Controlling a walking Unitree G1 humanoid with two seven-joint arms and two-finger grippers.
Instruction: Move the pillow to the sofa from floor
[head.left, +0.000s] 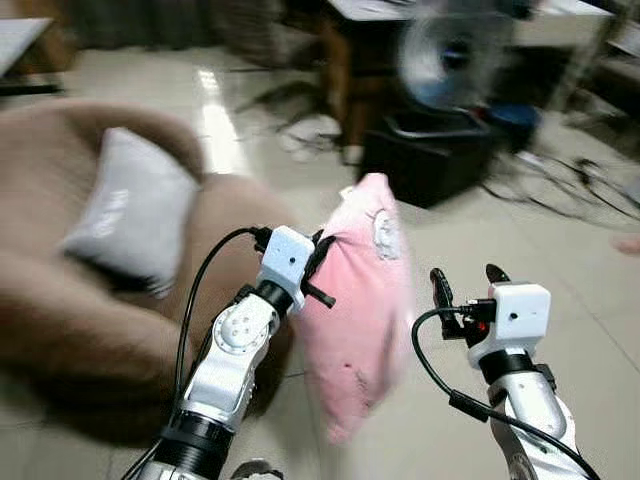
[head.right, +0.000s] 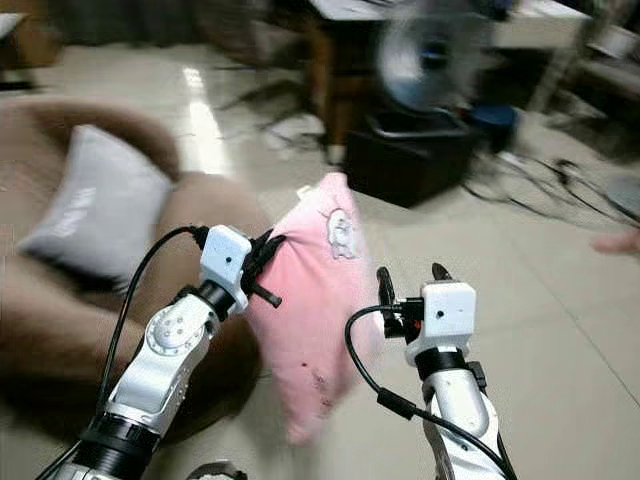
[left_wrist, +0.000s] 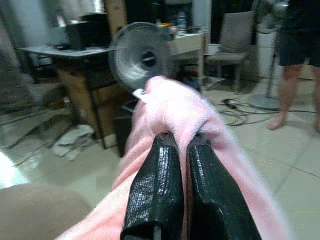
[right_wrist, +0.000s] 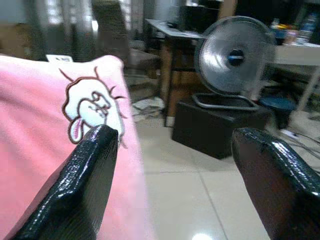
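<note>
At nine o'clock of the head view sits one brown sofa (head.left: 60, 330), with one grey cushion (head.left: 135, 210) leaning on its back. Near the centre hangs one pink pillow (head.left: 365, 300), off the floor, just beside the sofa's arm and not yet over the seat. At twelve to one o'clock stand one black box (head.left: 430, 160) and one round fan (head.left: 445, 55) upon it. A person's legs (left_wrist: 292, 75) stand on the tiles in the left wrist view.

Two grippers are up. The left gripper (left_wrist: 182, 150) has its fingers pressed together on a fold of the pillow's upper edge, bearing it. The right gripper (right_wrist: 175, 175) at four o'clock has its fingers spread wide and holds nothing; one finger is just beside the pillow's face.

To do the carry well, the left arm should probably swing toward nine o'clock, keep the pinch firm since only a fold is caught, lift the hanging bottom corner above the sofa arm, and release over the seat beside the grey cushion.
</note>
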